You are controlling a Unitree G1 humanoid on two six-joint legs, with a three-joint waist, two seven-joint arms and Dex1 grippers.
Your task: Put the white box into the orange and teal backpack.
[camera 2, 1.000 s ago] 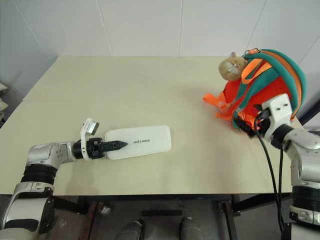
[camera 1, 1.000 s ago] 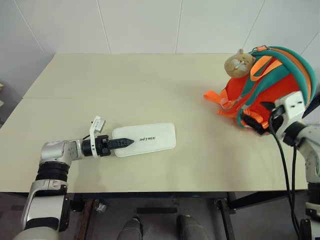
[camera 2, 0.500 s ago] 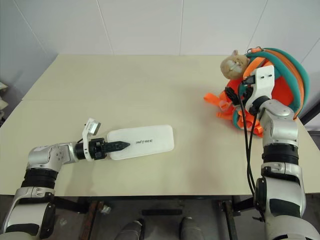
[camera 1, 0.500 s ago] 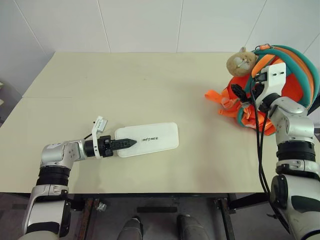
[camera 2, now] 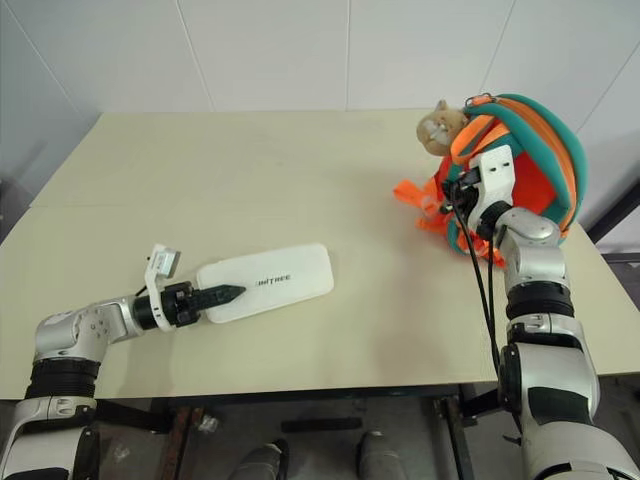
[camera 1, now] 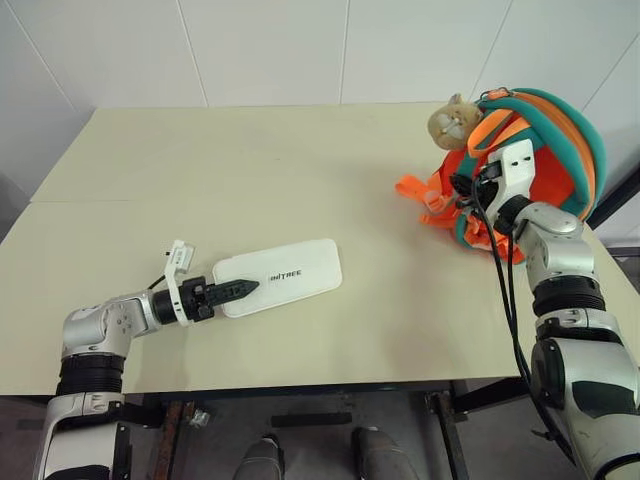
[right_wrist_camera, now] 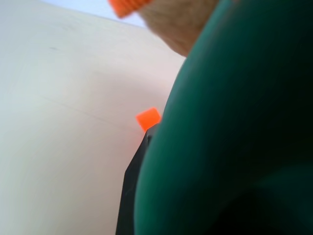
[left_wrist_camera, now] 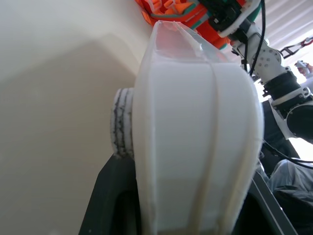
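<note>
Both fingers [camera 1: 243, 288] on white box [camera 1: 285, 277]

Head stereo pair looks down over table [camera 1: 300, 180], sharing whole scene; wrist cameras sit close along each tool.

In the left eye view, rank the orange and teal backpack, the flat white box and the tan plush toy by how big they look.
1. Rounded orange and teal backpack, largest.
2. Flat white rectangular plastic box, long but thin; it lies nearer the camera, so the gap is unsure.
3. Small tan plush animal toy, clearly smallest.
</note>
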